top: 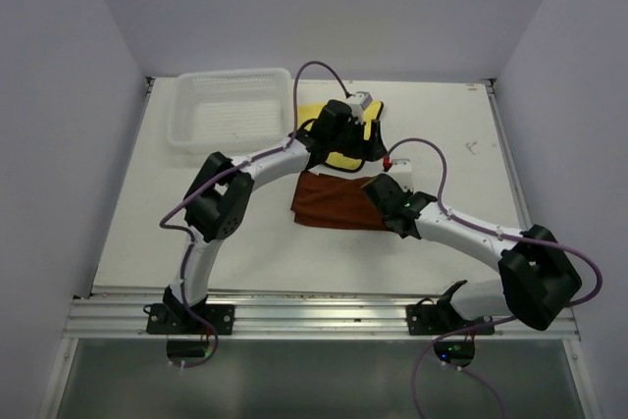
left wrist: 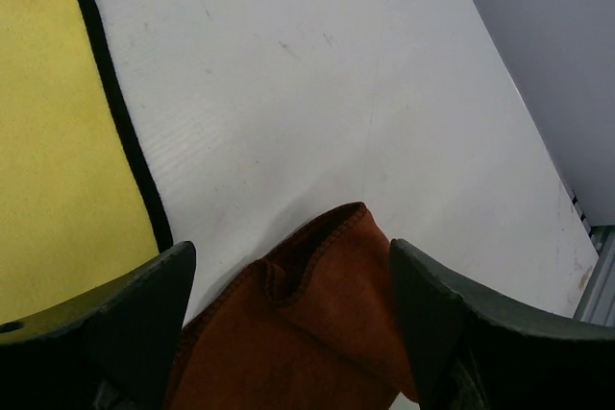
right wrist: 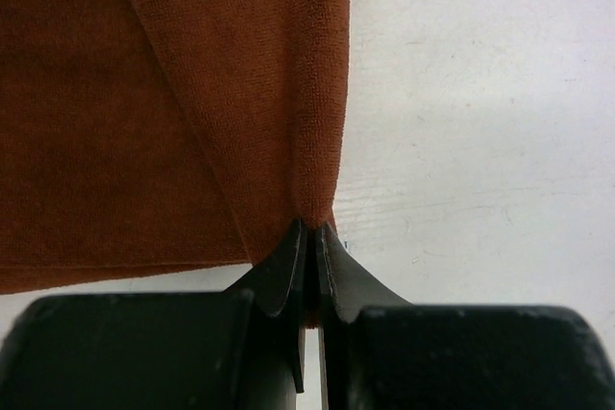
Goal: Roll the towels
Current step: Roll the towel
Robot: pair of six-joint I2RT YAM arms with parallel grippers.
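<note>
The rust-brown towel (top: 329,203) lies folded on the white table (top: 173,235) between the two arms. My right gripper (top: 378,193) is shut on its right edge; in the right wrist view the fingertips (right wrist: 309,228) pinch a fold of the rust cloth (right wrist: 144,93). My left gripper (top: 376,144) stands open at the towel's far right corner. In the left wrist view its fingers (left wrist: 288,247) sit wide on either side of a raised corner of the rust towel (left wrist: 307,333) without clamping it. The yellow towel (top: 339,157) with a dark hem lies flat just behind, partly under the left wrist, and shows as yellow cloth (left wrist: 58,141).
A white mesh basket (top: 231,110) stands at the back left of the table. Grey walls enclose the table on three sides. The table's right edge (left wrist: 577,208) runs close to the left gripper's view. A metal rail (top: 314,311) carries both arm bases at the near edge.
</note>
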